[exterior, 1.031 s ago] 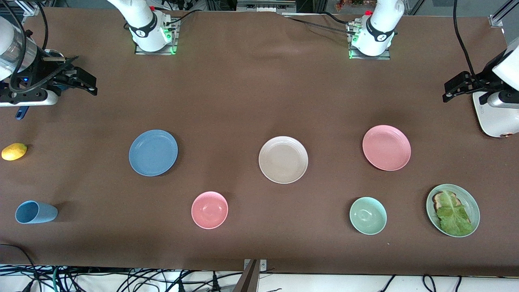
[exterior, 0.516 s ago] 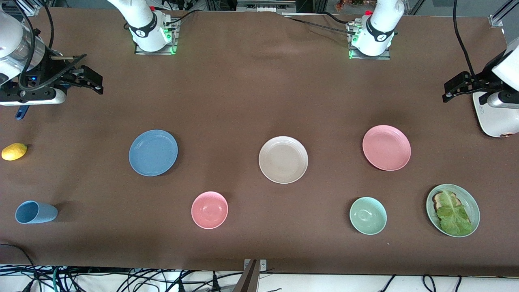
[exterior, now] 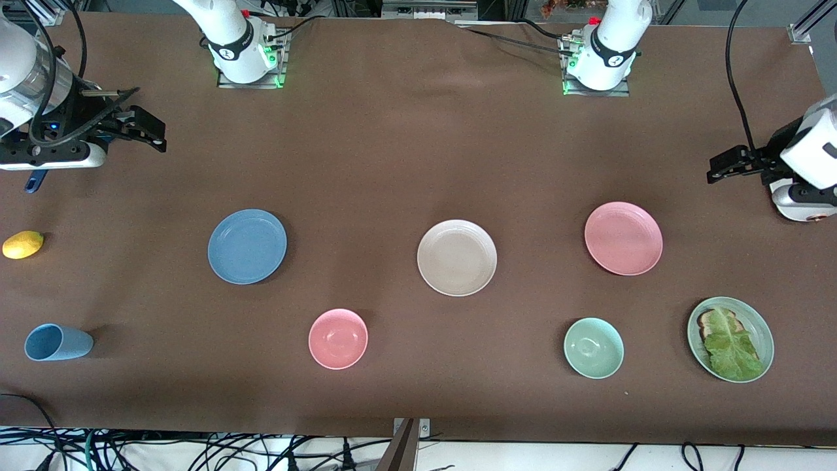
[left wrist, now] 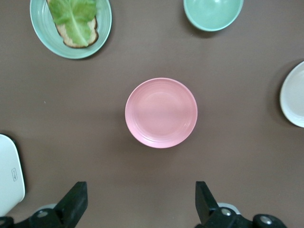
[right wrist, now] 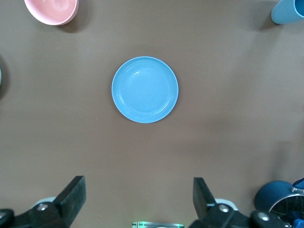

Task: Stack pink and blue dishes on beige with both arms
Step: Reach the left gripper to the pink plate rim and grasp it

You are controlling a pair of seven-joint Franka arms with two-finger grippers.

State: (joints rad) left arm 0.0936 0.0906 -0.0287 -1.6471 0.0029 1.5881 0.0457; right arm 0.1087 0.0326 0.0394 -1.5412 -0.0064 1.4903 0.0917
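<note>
Three plates lie in a row across the brown table: the dusty blue plate [exterior: 247, 246] toward the right arm's end, the cream-beige plate [exterior: 456, 257] in the middle, and the salmon pink plate [exterior: 623, 238] toward the left arm's end. My right gripper [exterior: 142, 129] hangs open in the air near its end of the table; its wrist view shows the blue plate [right wrist: 145, 89] ahead of the open gripper [right wrist: 139, 194]. My left gripper [exterior: 724, 166] is open too, with the pink plate [left wrist: 161, 113] ahead of its gripper [left wrist: 140, 199]. Neither holds anything.
Nearer the front camera stand a light blue cup [exterior: 57, 342], a pink bowl [exterior: 338, 338], a pale green bowl [exterior: 593, 347] and a green plate [exterior: 765, 330] with bread and lettuce. A lemon [exterior: 23, 244] and a white appliance [left wrist: 9, 175] sit at the table's ends.
The left gripper has shifted toward the pink plate in the last half second. The right gripper edged toward the table's middle before that and has since held still.
</note>
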